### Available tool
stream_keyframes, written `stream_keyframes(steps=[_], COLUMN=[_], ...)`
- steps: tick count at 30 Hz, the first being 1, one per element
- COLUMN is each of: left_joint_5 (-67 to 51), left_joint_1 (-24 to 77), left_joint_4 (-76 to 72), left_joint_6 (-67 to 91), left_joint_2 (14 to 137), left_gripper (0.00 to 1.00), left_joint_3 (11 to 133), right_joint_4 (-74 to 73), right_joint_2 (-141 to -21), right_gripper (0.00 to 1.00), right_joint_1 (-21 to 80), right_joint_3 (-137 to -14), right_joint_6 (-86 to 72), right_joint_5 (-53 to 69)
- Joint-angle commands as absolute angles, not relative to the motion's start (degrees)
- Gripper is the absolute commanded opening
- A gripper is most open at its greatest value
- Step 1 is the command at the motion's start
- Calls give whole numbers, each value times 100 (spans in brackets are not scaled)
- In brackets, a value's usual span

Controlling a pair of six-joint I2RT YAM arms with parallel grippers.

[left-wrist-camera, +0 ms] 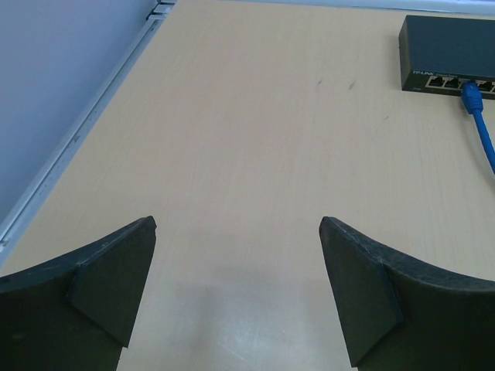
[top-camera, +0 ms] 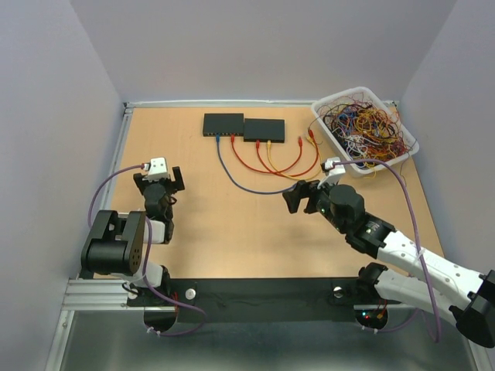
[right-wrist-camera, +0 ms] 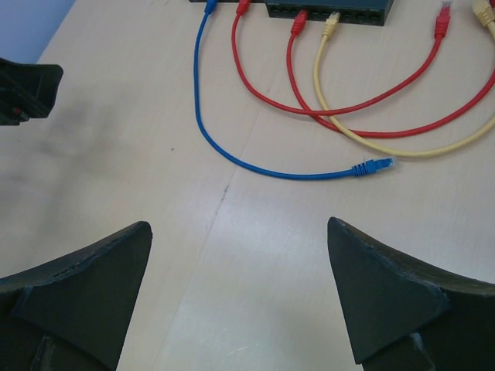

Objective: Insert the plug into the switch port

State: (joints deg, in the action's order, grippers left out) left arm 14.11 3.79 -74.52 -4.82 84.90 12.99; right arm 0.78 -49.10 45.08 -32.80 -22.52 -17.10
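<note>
Two dark switches (top-camera: pixel 223 124) (top-camera: pixel 264 129) sit side by side at the back of the table. A blue cable (right-wrist-camera: pixel 203 116) is plugged into the left switch and curves to a loose blue plug (right-wrist-camera: pixel 375 166) lying flat on the wood. My right gripper (right-wrist-camera: pixel 238 228) is open and empty, with that plug just ahead and to the right of its fingers. At the left, my left gripper (left-wrist-camera: pixel 238 222) hovers open over bare wood, holding nothing. In its view the left switch (left-wrist-camera: pixel 448 50) is at the far right, with the blue cable's other end (left-wrist-camera: pixel 470 94) in a port.
Red cables (right-wrist-camera: pixel 263 85) and a yellow cable (right-wrist-camera: pixel 325 85) loop from the two switches (right-wrist-camera: pixel 329 9) across the table, their loose ends (right-wrist-camera: pixel 442 19) toward a white bin (top-camera: pixel 329 137) full of tangled cables at back right. Grey walls enclose the table.
</note>
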Motion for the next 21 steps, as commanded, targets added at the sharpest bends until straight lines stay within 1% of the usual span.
stream_keyframes(steps=[1,8,21], left_joint_5=[1467,1512,1512], left_joint_1=[431,431,422], left_joint_4=[-8921,-8903,-8903], left_joint_6=[-370,-352,-352], left_joint_2=[8358,8350,8350], left_gripper=[99,99,99], left_joint_3=[1371,1380,1371], right_joint_4=[352,387,615], right_joint_2=[-4834,-4825,-5247], right_gripper=[100,100,100], right_joint_1=[4517,4518,4518], right_joint_3=[-3164,-3085,-3243], right_joint_6=[-2233,-2188,-2250], right_joint_5=[-1573,-1591,-1573])
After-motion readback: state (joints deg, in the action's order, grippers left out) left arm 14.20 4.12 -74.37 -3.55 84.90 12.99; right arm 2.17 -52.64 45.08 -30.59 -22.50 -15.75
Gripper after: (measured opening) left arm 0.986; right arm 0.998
